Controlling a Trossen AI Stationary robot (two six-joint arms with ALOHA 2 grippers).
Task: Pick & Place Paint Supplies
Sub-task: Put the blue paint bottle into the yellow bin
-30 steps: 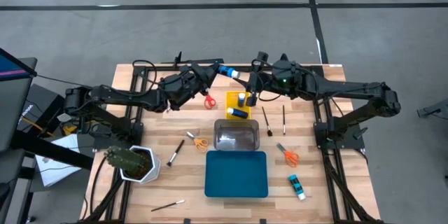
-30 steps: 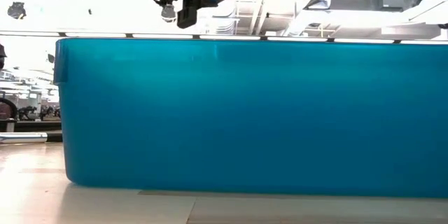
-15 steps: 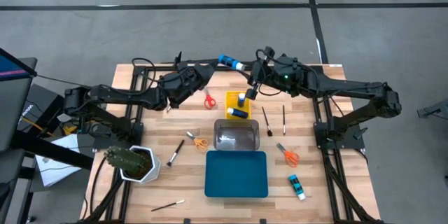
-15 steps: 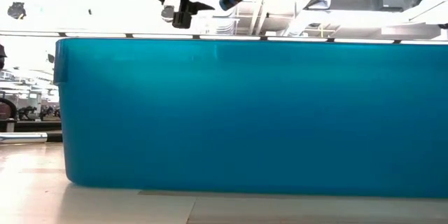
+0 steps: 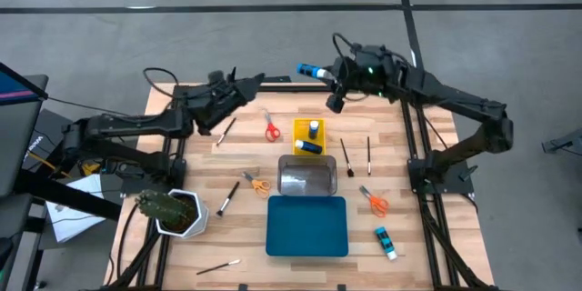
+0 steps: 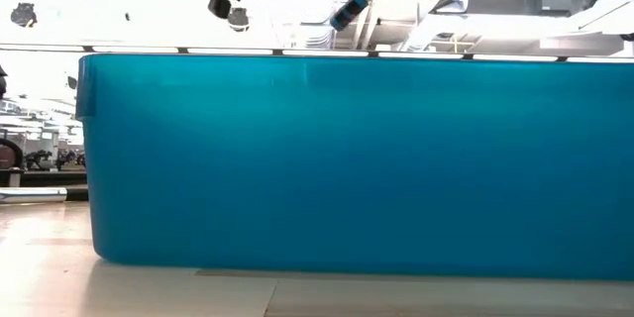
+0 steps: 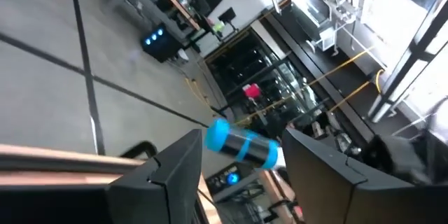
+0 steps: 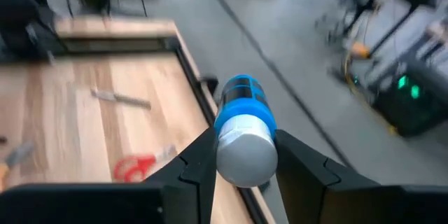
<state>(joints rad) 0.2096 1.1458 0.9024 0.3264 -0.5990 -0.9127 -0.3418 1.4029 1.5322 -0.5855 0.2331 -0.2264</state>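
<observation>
A small blue bottle (image 5: 310,72) with a white cap hangs in the air over the table's far edge, with my right gripper (image 5: 328,76) shut on it. It shows slanted in the low view (image 6: 349,8). My left gripper (image 5: 256,81) is open, high over the far left of the table. It stands apart from the bottle, which the left wrist view shows beyond its fingers (image 7: 241,143). Two more blue bottles are in the yellow tray (image 5: 298,127), and one bottle (image 5: 386,243) lies at the near right. My right gripper pinches the bottle's white-cap end (image 8: 243,155) between its two fingers (image 8: 199,162). The blue body (image 8: 241,96) sticks out past the fingertips toward the table's left. The bottle is lifted clear, its blue end slanting a little down.
A clear tray (image 5: 306,176) and a blue tray (image 5: 306,225) lie in the table's middle. Scissors (image 5: 272,131) (image 5: 257,184) (image 5: 376,203) and several brushes (image 5: 346,156) (image 5: 368,155) (image 5: 227,198) lie loose. A cactus pot (image 5: 175,212) stands near left.
Both grippers met at the bottle over the far middle. My left gripper has let go of it, rolled and drawn back toward the table's left edge. My right gripper has carried the bottle up and toward the far right.
</observation>
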